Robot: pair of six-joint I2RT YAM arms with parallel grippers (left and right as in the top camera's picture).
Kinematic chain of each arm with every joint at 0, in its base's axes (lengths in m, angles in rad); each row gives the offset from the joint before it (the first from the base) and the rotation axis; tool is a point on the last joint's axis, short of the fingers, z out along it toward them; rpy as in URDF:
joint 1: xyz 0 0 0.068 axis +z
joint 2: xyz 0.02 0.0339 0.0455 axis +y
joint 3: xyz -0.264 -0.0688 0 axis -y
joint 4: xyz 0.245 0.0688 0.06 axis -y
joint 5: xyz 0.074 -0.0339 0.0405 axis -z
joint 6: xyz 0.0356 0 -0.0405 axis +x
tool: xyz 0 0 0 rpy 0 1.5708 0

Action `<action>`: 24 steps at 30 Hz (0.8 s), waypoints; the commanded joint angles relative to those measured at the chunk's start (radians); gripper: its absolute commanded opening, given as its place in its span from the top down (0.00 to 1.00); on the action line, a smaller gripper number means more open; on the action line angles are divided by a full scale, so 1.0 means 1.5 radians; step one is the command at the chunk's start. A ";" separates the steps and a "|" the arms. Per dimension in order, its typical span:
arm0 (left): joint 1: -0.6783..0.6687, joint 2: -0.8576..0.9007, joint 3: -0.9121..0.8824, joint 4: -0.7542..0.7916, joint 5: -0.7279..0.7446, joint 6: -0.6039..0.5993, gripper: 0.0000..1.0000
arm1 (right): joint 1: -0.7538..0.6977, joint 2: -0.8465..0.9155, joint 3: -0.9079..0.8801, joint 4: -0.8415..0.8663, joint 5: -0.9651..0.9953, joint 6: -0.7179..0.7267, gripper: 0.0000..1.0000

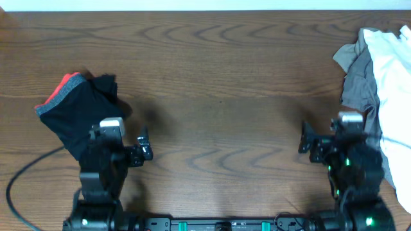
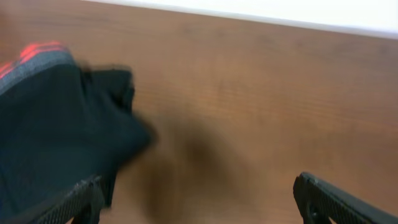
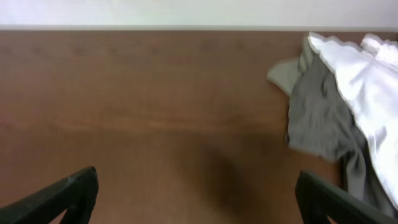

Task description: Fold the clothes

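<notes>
The clothes lie in two places. At the table's right edge, a white T-shirt [image 1: 393,64] is heaped over a crumpled grey garment [image 1: 358,86]; the right wrist view shows the same white T-shirt [image 3: 367,81] and grey garment [image 3: 317,115] at far right. A black garment [image 1: 74,109] with a grey and red band is bunched at the left, and fills the left of the left wrist view [image 2: 56,124]. My left gripper [image 1: 119,142] [image 2: 198,183] is open beside the black garment's near edge and holds nothing. Left of the pile, my right gripper [image 1: 334,144] [image 3: 198,174] is open over bare wood.
The brown wooden table [image 1: 218,77] runs wide between the two heaps. Its far edge meets a white wall at the top. A black cable [image 1: 19,186] curls at the near left. Both arm bases stand at the near edge.
</notes>
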 commanded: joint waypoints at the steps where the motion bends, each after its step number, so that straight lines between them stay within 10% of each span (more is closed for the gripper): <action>1: 0.003 0.069 0.071 -0.064 0.019 -0.006 0.02 | -0.006 0.093 0.074 -0.036 0.008 -0.004 0.01; 13: 0.003 0.159 0.178 -0.147 0.065 -0.006 0.02 | -0.047 0.290 0.177 0.016 0.112 -0.020 0.01; 24: 0.003 0.159 0.178 -0.149 0.065 -0.006 0.02 | -0.414 0.437 0.216 0.140 0.137 0.026 0.01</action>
